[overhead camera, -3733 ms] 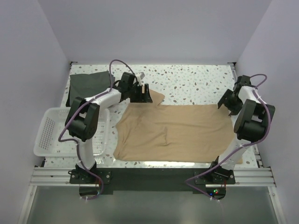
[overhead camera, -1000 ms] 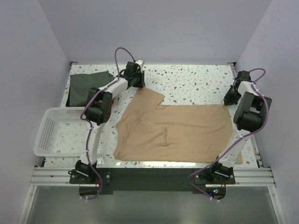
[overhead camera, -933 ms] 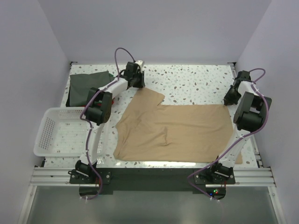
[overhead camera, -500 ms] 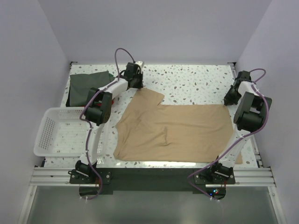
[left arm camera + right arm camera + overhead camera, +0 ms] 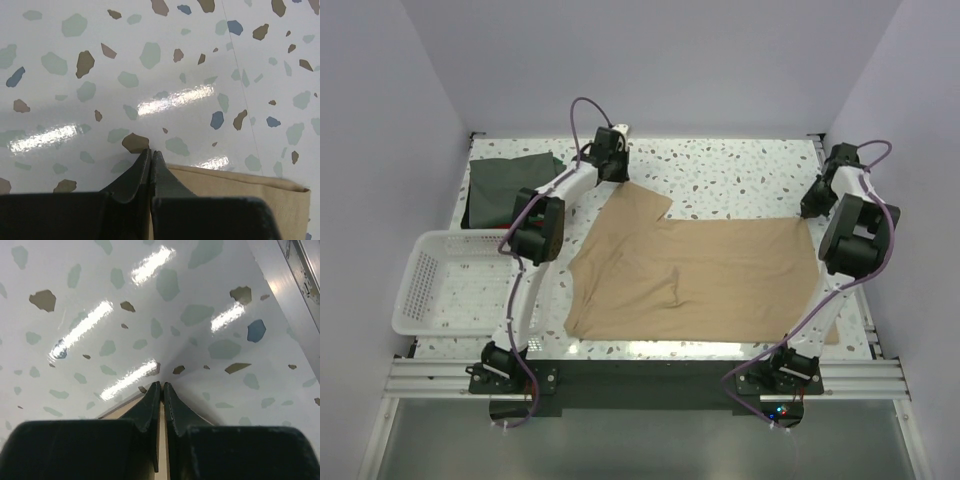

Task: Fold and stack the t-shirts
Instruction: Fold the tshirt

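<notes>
A tan t-shirt [image 5: 720, 275] lies spread flat across the middle of the table. My left gripper [image 5: 617, 180] is at its far left corner, and the left wrist view shows that gripper [image 5: 151, 151] shut with the tan hem [image 5: 240, 182] running in under its fingers. My right gripper [image 5: 809, 212] is at the far right corner. In the right wrist view this gripper [image 5: 161, 385] is shut, with a strip of tan cloth [image 5: 120, 412] caught between the fingers. A folded dark grey-green t-shirt [image 5: 505, 185] lies at the far left.
A white mesh basket [image 5: 430, 280] sits at the left edge, near the left arm's base. The speckled table [image 5: 740, 175] shows bare behind the tan shirt. Walls stand close on three sides.
The left jaws have closed on the shirt's far left corner. Both arms have edged slightly away from the bases, drawing the shirt's far edge with them.
</notes>
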You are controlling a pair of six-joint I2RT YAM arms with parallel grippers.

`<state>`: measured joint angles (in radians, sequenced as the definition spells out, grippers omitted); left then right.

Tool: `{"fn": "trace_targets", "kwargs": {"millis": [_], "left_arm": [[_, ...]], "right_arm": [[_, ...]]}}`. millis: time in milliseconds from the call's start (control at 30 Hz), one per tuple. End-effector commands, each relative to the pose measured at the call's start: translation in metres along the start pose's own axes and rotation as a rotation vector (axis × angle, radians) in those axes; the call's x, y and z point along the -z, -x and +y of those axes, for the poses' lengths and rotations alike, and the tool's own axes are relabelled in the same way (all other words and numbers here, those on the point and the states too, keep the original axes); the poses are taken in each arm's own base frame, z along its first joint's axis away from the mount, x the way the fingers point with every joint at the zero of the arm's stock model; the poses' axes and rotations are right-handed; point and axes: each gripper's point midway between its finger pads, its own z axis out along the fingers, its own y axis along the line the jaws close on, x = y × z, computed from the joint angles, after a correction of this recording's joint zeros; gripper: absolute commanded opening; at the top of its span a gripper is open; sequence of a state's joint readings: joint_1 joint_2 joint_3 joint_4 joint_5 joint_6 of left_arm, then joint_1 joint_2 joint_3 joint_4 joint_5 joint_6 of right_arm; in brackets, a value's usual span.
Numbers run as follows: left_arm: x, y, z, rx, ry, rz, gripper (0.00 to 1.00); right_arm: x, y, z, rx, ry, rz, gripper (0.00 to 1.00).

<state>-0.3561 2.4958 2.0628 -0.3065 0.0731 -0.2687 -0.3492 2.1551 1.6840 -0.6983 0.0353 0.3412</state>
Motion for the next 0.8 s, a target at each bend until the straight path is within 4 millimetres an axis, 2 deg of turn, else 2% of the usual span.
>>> {"fn": "trace_targets", "kwargs": {"millis": [0, 33, 100, 133, 200, 233, 300, 367, 433, 500, 533, 567, 600, 633, 667, 700, 733, 767], "left_arm": [[0.001, 0.037, 0.002, 0.004, -0.011, -0.091, 0.0], [0.003, 0.048, 0.004, 0.005, -0.014, -0.12, 0.0], [0.001, 0.057, 0.006, 0.016, -0.023, -0.144, 0.0], [0.002, 0.07, 0.004, 0.012, -0.035, -0.182, 0.0], [0.002, 0.08, 0.001, 0.015, -0.062, -0.212, 0.0], [0.005, 0.095, 0.0, 0.013, -0.074, -0.256, 0.0], [0.007, 0.106, -0.003, 0.013, -0.094, -0.289, 0.0], [0.016, 0.126, -0.006, 0.005, -0.118, -0.346, 0.0], [0.022, 0.134, -0.008, 0.001, -0.143, -0.369, 0.0], [0.039, 0.146, -0.015, -0.024, -0.176, -0.4, 0.0], [0.038, 0.135, -0.013, -0.027, -0.178, -0.376, 0.0], [0.056, 0.145, -0.019, -0.045, -0.189, -0.401, 0.0], [0.063, 0.143, -0.023, -0.056, -0.212, -0.398, 0.0], [0.061, 0.125, -0.022, -0.057, -0.219, -0.366, 0.0], [0.081, 0.132, -0.028, -0.064, -0.236, -0.383, 0.0], [0.081, 0.118, -0.03, -0.071, -0.264, -0.369, 0.0], [0.088, 0.114, -0.034, -0.074, -0.278, -0.364, 0.0], [0.11, 0.123, -0.04, -0.085, -0.295, -0.392, 0.0]], "right_arm": [[-0.004, 0.013, 0.007, -0.041, 0.01, -0.008, 0.0], [-0.003, 0.019, 0.011, -0.048, 0.019, -0.02, 0.0], [-0.009, 0.022, 0.015, -0.058, 0.021, -0.019, 0.0], [-0.006, 0.03, 0.019, -0.061, 0.03, -0.038, 0.0], [-0.008, 0.036, 0.025, -0.07, 0.036, -0.048, 0.0], [-0.008, 0.043, 0.028, -0.073, 0.042, -0.057, 0.0], [-0.009, 0.048, 0.035, -0.085, 0.05, -0.065, 0.0], [-0.008, 0.058, 0.042, -0.093, 0.065, -0.082, 0.0], [-0.003, 0.068, 0.051, -0.096, 0.085, -0.105, 0.0], [0.0, 0.071, 0.055, -0.1, 0.097, -0.106, 0.0], [0.004, 0.074, 0.055, -0.102, 0.102, -0.118, 0.0], [0.013, 0.078, 0.057, -0.096, 0.11, -0.136, 0.0], [0.017, 0.079, 0.057, -0.091, 0.113, -0.145, 0.0], [0.017, 0.075, 0.055, -0.086, 0.11, -0.14, 0.0], [0.03, 0.079, 0.055, -0.074, 0.119, -0.162, 0.0], [0.028, 0.071, 0.052, -0.066, 0.113, -0.149, 0.0], [0.033, 0.069, 0.051, -0.057, 0.113, -0.152, 0.0], [0.036, 0.067, 0.049, -0.043, 0.112, -0.153, 0.0]]}}
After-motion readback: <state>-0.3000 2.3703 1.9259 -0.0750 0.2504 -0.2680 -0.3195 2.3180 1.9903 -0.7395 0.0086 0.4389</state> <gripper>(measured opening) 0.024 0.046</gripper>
